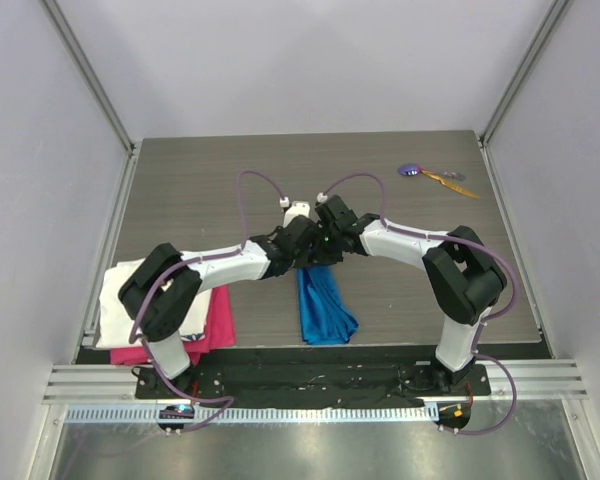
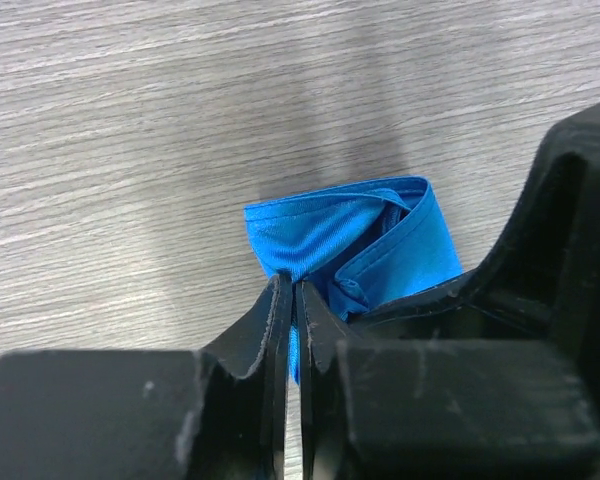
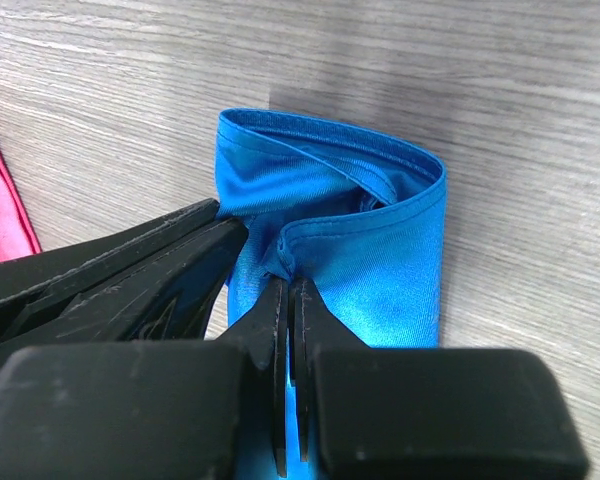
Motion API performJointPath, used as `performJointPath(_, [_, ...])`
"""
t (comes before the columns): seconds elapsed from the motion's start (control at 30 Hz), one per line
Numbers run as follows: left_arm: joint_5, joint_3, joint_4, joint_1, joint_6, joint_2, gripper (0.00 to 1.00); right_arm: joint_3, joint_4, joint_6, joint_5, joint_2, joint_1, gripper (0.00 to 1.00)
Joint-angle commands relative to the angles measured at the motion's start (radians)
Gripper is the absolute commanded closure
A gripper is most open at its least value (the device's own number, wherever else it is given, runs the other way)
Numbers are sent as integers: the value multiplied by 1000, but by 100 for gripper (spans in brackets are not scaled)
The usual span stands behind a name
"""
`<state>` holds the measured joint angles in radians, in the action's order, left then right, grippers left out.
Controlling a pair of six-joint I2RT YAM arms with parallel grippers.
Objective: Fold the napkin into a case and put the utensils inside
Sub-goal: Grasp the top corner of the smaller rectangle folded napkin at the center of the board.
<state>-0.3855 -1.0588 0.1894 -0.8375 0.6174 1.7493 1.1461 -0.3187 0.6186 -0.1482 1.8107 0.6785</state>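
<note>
The napkin (image 1: 325, 305), folded long and narrow, lies lengthwise near-to-far. At its far, open end we find the left gripper (image 2: 292, 290) and right gripper (image 3: 288, 290) each clamped tight on a fabric edge; the utensils (image 1: 435, 177) lie well beyond, rightward.

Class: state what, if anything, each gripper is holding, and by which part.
Both hold the napkin: the left gripper and right gripper each pinch a bit of its cloth at its far end.

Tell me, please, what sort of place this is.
Probably a robotics lab test cell: two arms bolted by a rail at a wood-grain table, plain white walls enclosing it, and only staged props, a napkin, other cloths and utensils.
</note>
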Motion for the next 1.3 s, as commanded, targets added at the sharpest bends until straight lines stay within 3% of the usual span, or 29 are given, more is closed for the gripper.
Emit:
performJointPath(0.0, [-7, 16, -64, -2, 1, -59, 92, 40, -13, 32, -28, 10, 6, 99])
performJointPath(0.3, [24, 88, -111, 6, 41, -96, 92, 76, 55, 227, -22, 68, 6, 99])
performJointPath(0.67, [114, 189, -182, 52, 35, -166, 93, -43, 415, 458, -37, 68, -17, 99])
performJointPath(1.0, [145, 175, -147, 113, 16, -166, 93, -193, 602, 360, -94, 110, -13, 98])
performJointPath(1.27, [160, 154, -91, 136, 21, -149, 93, -169, 531, 259, -134, 82, -13, 80])
